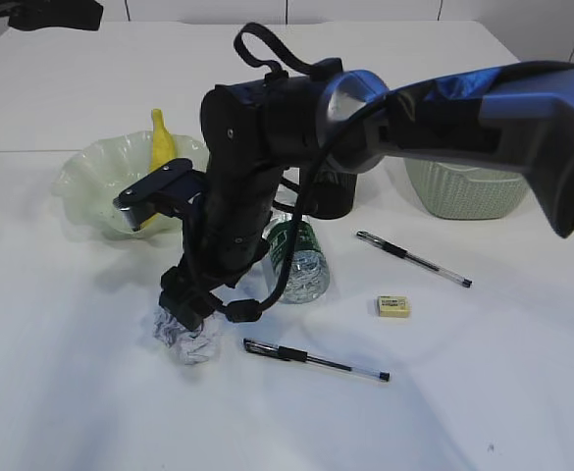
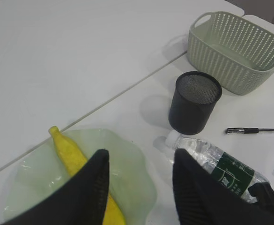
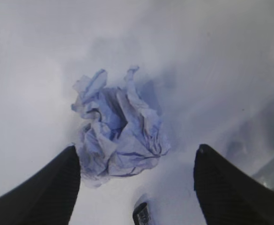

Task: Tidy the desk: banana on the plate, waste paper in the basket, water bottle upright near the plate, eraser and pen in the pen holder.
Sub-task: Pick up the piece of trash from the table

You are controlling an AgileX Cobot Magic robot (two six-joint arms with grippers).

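The yellow banana (image 1: 161, 137) (image 2: 69, 150) lies on the pale green plate (image 1: 80, 182) (image 2: 33, 173). My left gripper (image 2: 141, 154) is open and empty above the plate's edge. My right gripper (image 3: 137, 150) (image 1: 183, 304) is open, low over the crumpled waste paper (image 3: 118, 136) (image 1: 190, 339), which lies just ahead, near one finger. The water bottle (image 1: 301, 265) (image 2: 221, 164) lies on its side by the black mesh pen holder (image 2: 195, 103) (image 1: 331, 196). Two pens (image 1: 414, 258) (image 1: 316, 360) and the yellow eraser (image 1: 393, 306) lie on the table.
The pale green basket (image 1: 463, 191) (image 2: 235, 51) stands at the back right, beyond the pen holder. The right arm reaches across the middle and hides part of the bottle and pen holder. One pen's end (image 3: 142, 213) lies close below the paper.
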